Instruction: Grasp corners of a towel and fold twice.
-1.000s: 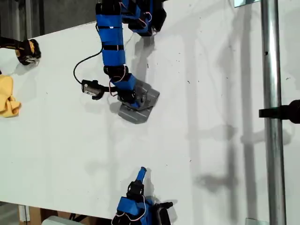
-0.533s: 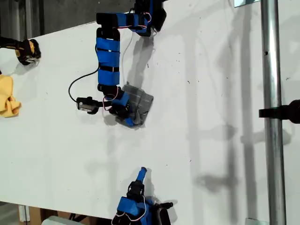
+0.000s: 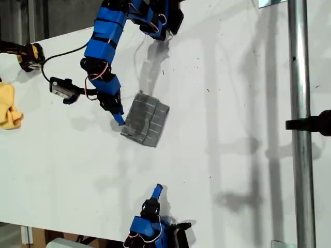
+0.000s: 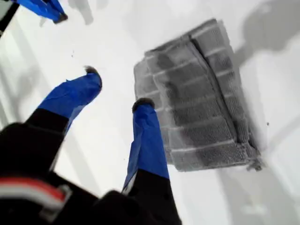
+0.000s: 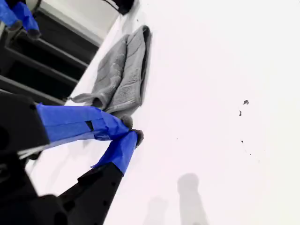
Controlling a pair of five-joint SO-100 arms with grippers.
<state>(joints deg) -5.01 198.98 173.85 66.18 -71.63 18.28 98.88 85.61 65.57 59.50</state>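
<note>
Exterior view from above: white bench (image 3: pixel 232 170) w/ two blue arms. Towel (image 3: pixel 146 119), grey w/ thin white stripes, folded into a small thick rectangle, flat on the bench near its middle, tilted a little.

My first claw (image 3: pixel 118 117): on the arm reaching in from the exterior view's top edge, tips pointing down at the bench, just beside the towel's edge, on the side toward the exterior view's left. First wrist view: my first claw (image 4: pixel 115 89) spread wide, nothing between the blue-taped fingers (image 4: pixel 75 93); towel (image 4: pixel 201 98) lies just past one finger tip, outside the gap. Cannot tell if that tip touches the cloth. Folded layers show as stacked edges along one side; one corner (image 4: pixel 255 161) w/ a loose tip sticks out at the far end from the claw.

My second claw (image 3: pixel 156 191): on the arm at the exterior view's bottom edge, well apart from the towel, pointing up the bench toward it. Second wrist view: my second claw (image 5: pixel 132 130) pressed together, tips meeting, holding nothing. Towel (image 5: pixel 119 75) ahead of it, seen edge-on, two folded halves side by side.

Beyond my first claw, toward the exterior view's left edge: yellow cloth (image 3: pixel 9 107), crumpled, well apart from the towel. Black-and-yellow object (image 3: pixel 29 55) near the same edge, too small to make out. Metal pole (image 3: pixel 300 124) runs top to bottom along the exterior view's right side.
</note>
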